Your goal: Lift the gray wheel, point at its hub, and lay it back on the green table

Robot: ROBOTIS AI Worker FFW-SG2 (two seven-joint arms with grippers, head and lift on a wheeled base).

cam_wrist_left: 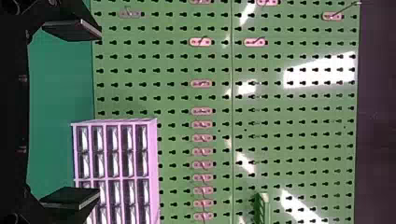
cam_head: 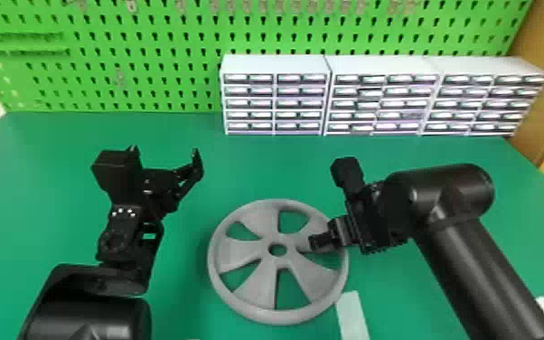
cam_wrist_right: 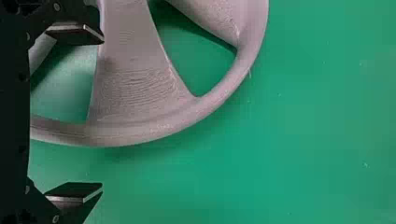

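The gray wheel [cam_head: 264, 247] lies on the green counter [cam_head: 275, 167], partly beneath the right hand [cam_head: 329, 204], its rim between that hand's spread, empty fingers. The left hand [cam_head: 165, 150], also released, is well apart from it.

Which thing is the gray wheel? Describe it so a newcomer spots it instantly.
Start at the white drawer units, then come nearer across the green table. The gray wheel is round, broad-spoked and open-centred, unlike the straight white strip beside it.
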